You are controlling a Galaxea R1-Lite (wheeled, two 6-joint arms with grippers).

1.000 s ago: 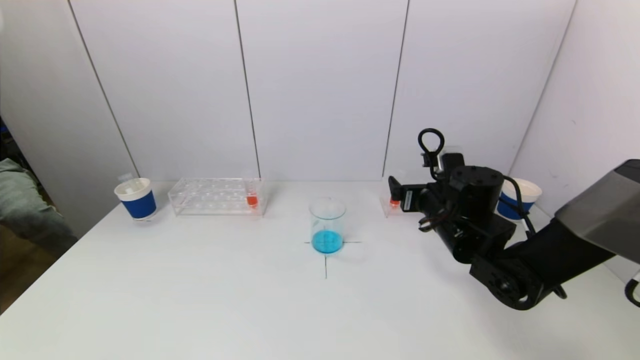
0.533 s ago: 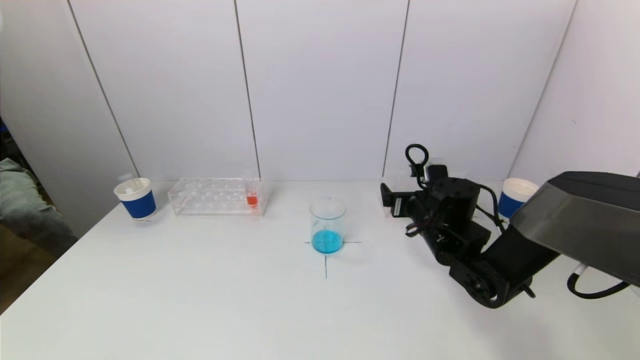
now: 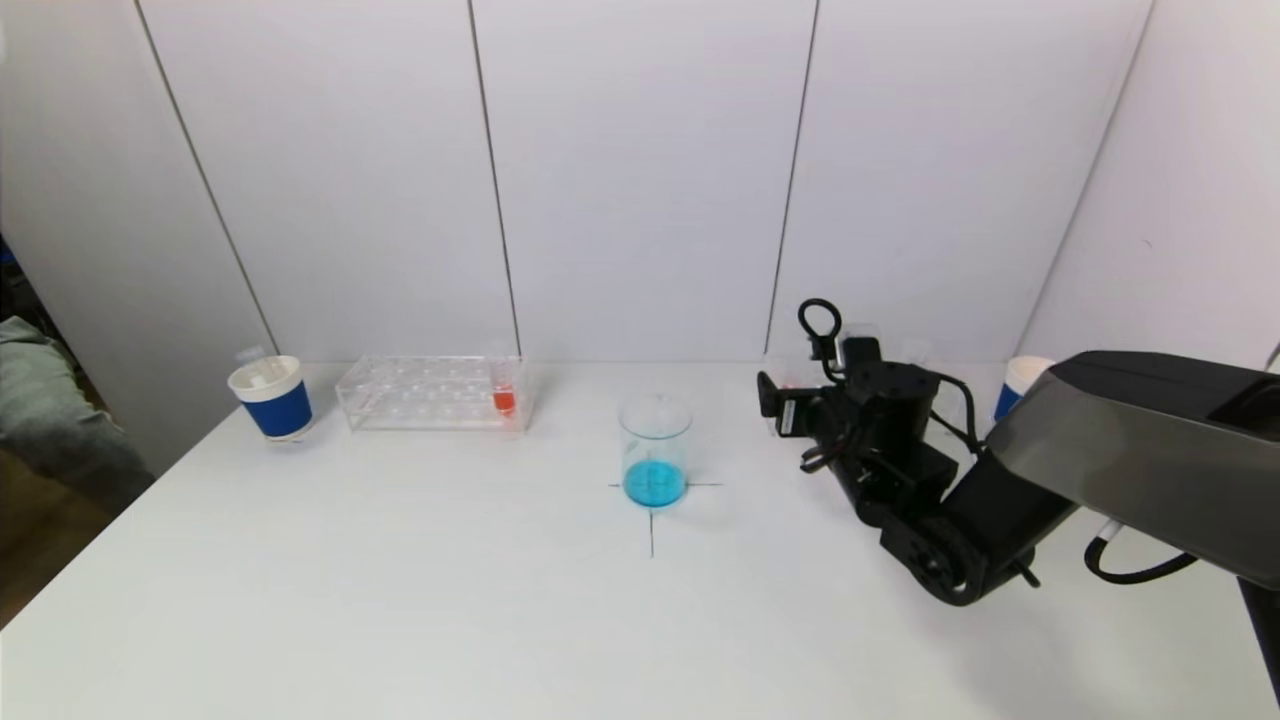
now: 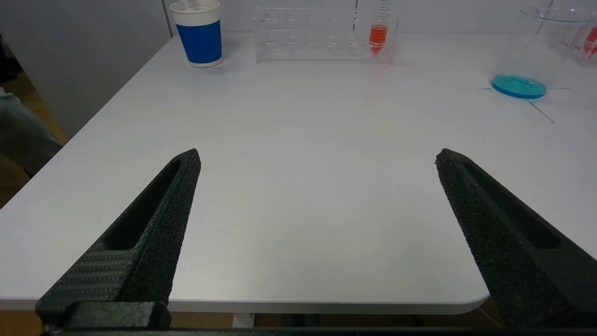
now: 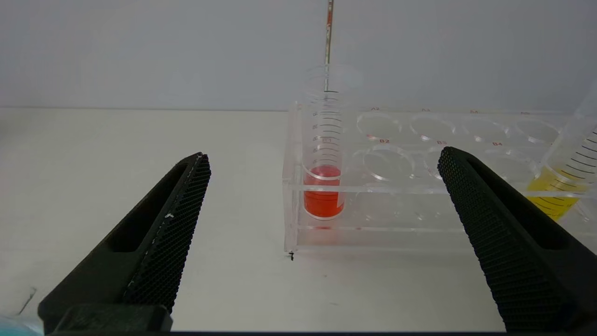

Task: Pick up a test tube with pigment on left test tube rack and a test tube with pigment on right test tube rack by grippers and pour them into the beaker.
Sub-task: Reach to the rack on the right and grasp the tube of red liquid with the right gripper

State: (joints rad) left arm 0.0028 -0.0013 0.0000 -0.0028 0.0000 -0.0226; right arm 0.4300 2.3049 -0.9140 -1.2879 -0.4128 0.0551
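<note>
The glass beaker (image 3: 655, 450) with blue liquid stands mid-table on a black cross. The left clear rack (image 3: 420, 393) holds one red-pigment tube (image 3: 503, 393) at its right end. My right gripper (image 3: 775, 400) is open and low, just in front of the right rack and hiding most of it. In the right wrist view the open gripper (image 5: 324, 156) faces the right rack (image 5: 419, 191). A red-pigment tube (image 5: 322, 154) stands at the rack's near corner, and a yellow tube (image 5: 564, 177) farther along. My left gripper (image 4: 318, 154) is open and empty above the table's front edge.
A blue-and-white paper cup (image 3: 271, 397) stands left of the left rack. Another cup (image 3: 1015, 390) is partly hidden behind my right arm. White wall panels stand close behind both racks. The left wrist view also shows the beaker (image 4: 536, 51) far off.
My right arm has moved down and to the left, towards the right rack. It now hides most of the rack's red tube in the head view. Nothing else has moved.
</note>
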